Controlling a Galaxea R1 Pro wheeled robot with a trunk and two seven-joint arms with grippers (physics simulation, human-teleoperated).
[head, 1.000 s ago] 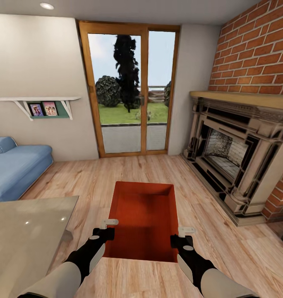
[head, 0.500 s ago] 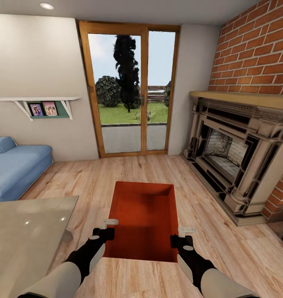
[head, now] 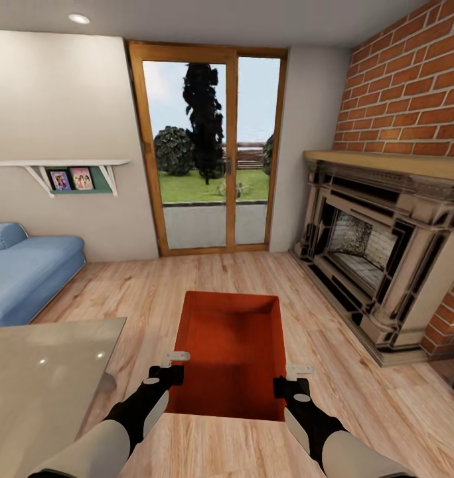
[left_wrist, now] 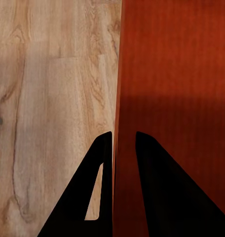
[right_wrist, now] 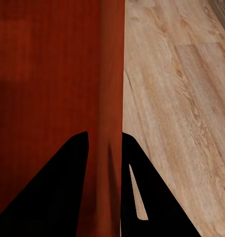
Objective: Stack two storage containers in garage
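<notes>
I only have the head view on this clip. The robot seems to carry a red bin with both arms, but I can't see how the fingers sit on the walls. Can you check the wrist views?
Observer: At the left gripper, one finger is outside the wall of the bin and one inside, straddling the rim.
Reviewer: Same on the right?
Observer: Yes. The right gripper has the bin's wall between its two fingers.
Reviewer: What lies under the bin there?
Observer: Light wood-plank floor beside the wall, so this is not the garage.
</notes>
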